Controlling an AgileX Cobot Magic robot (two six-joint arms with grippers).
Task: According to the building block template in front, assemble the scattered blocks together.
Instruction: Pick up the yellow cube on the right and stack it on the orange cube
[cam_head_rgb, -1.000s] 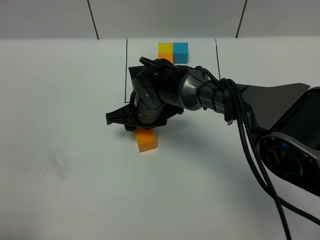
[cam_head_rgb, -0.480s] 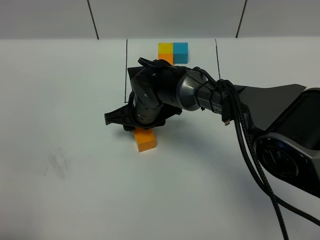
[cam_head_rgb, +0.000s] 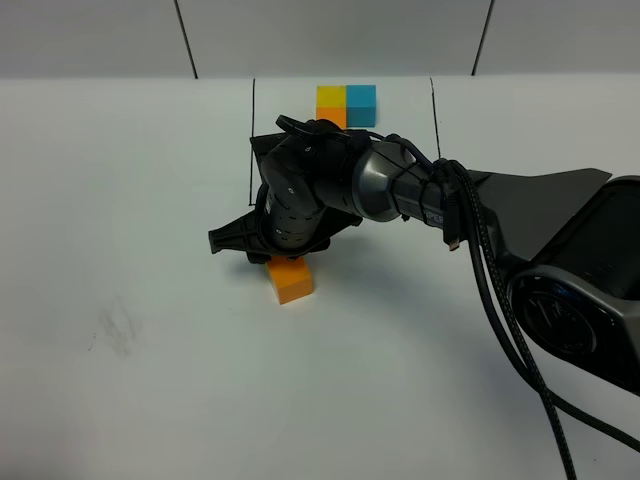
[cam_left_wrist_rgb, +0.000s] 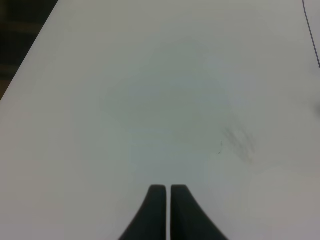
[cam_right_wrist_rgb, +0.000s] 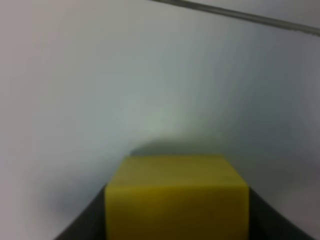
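Five small matte cubes show in all: three are joined as the building block template (cam_head_rgb: 345, 98), namely one yellow template cube (cam_head_rgb: 330, 96), one blue template cube (cam_head_rgb: 361, 100) and one orange template cube (cam_head_rgb: 331, 116), and two are single, one loose orange cube (cam_head_rgb: 292, 281) on the white table (cam_head_rgb: 120, 200) and one loose yellow cube (cam_right_wrist_rgb: 176, 195) in the right wrist view. Two thin black lines (cam_head_rgb: 251, 140) of the outline show, one on each side of the template. One black robot arm (cam_head_rgb: 400, 190) appears in the high view, and there are two grippers, the left gripper (cam_left_wrist_rgb: 168, 189) and the right gripper (cam_right_wrist_rgb: 177, 215).
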